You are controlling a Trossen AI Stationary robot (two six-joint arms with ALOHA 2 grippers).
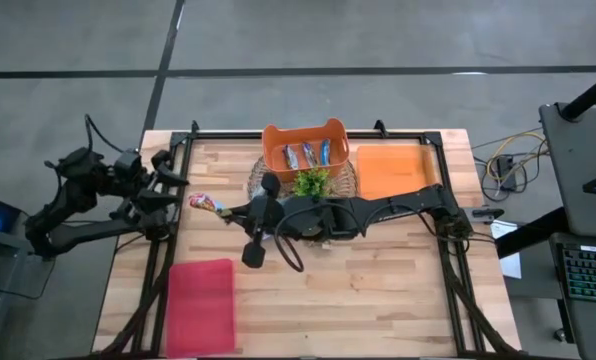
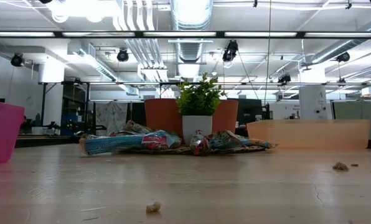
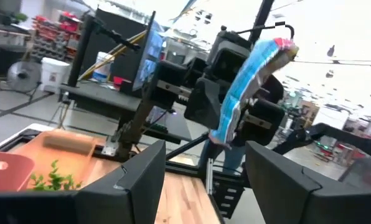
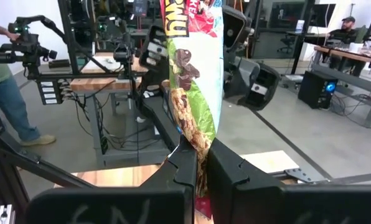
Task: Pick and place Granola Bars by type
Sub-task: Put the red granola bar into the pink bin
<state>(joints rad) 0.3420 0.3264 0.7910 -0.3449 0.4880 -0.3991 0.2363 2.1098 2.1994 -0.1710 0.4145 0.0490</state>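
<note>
My right gripper (image 1: 225,210) reaches across the table toward its left edge and is shut on one granola bar (image 1: 205,203). In the right wrist view the bar (image 4: 195,81) shows a green, brown and white printed face; in the left wrist view (image 3: 248,87) it shows blue with a pink end. My left gripper (image 1: 175,190) waits open at the left edge, facing the bar, its fingers (image 3: 142,180) apart and short of it. Several blue bars (image 1: 306,155) lie in the orange bin (image 1: 274,140). More bars (image 2: 120,142) lie heaped around the plant pot. My right gripper (image 4: 201,155) pinches the bar by one end (image 4: 201,146) between its two fingers. The fingers come level from the table's right side, and the bar runs on past their tips toward the left arm. The bar is lifted clear of the table.
A small green plant (image 1: 311,182) stands on a wicker mat (image 1: 350,183) in front of the orange bin. An orange tray (image 1: 393,170) lies to the right of it. A pink bin (image 1: 200,305) sits near the left front corner. A person (image 4: 2,87) stands beyond the table.
</note>
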